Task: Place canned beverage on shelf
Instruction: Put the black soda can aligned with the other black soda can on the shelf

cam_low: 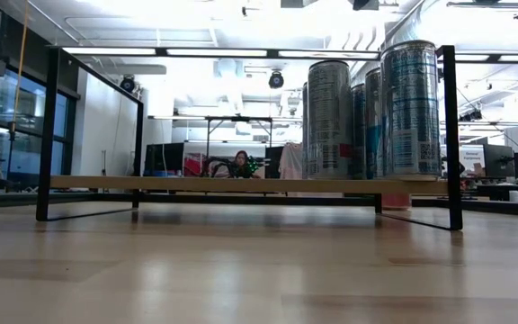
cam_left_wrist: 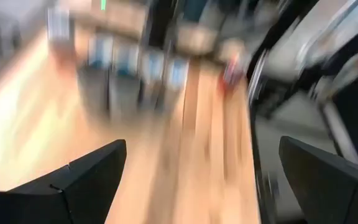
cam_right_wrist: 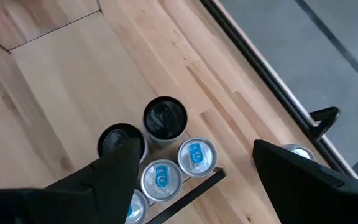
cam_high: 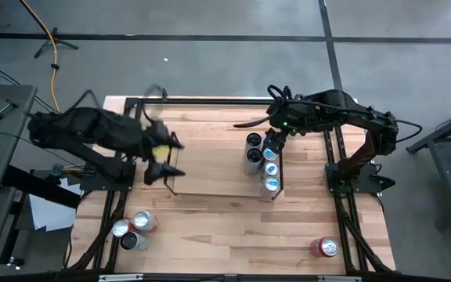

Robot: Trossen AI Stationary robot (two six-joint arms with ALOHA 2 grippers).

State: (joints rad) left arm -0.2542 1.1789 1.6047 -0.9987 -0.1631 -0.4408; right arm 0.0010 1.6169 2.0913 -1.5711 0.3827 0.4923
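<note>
Left hand [cam_high: 167,160] released, empty, over the shelf's [cam_high: 210,168] bare left end. Right hand [cam_high: 271,141] spread, empty, above cans [cam_high: 271,167] at the right wire frame.

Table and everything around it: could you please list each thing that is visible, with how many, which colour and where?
shelf: one, light wood with black wire ends, middle of table
cans on shelf: five, two dark-topped, three silver with blue tabs, shelf's right end
grouped cans: three, red, silver and dark, table edge on the left arm's side
single can: one, red, table edge on the right arm's side
table: one, wood planks, black rails
person: one, far behind the table
left tool: dark, open, empty, at shelf's left end
right tool: dark, open, above the cans on shelf
</note>
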